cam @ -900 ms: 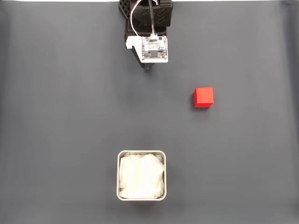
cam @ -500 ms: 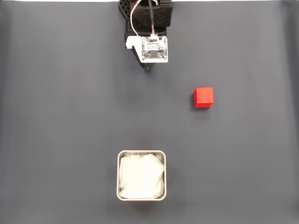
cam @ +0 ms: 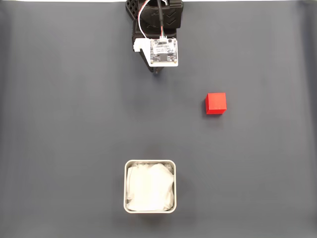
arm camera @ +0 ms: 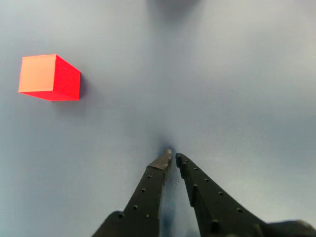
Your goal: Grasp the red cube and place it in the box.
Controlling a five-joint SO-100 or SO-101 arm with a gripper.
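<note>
The red cube rests on the dark grey mat, right of centre in the fixed view. In the wrist view the red cube lies at the upper left, well away from my gripper. The two black fingers meet at their tips with nothing between them, so the gripper is shut and empty. In the fixed view the arm, with a white circuit board on it, sits folded at the top centre. The box, pale with a wrinkly white lining, stands at the bottom centre.
A plain dark grey mat covers the whole table. The arm's black base is at the top edge.
</note>
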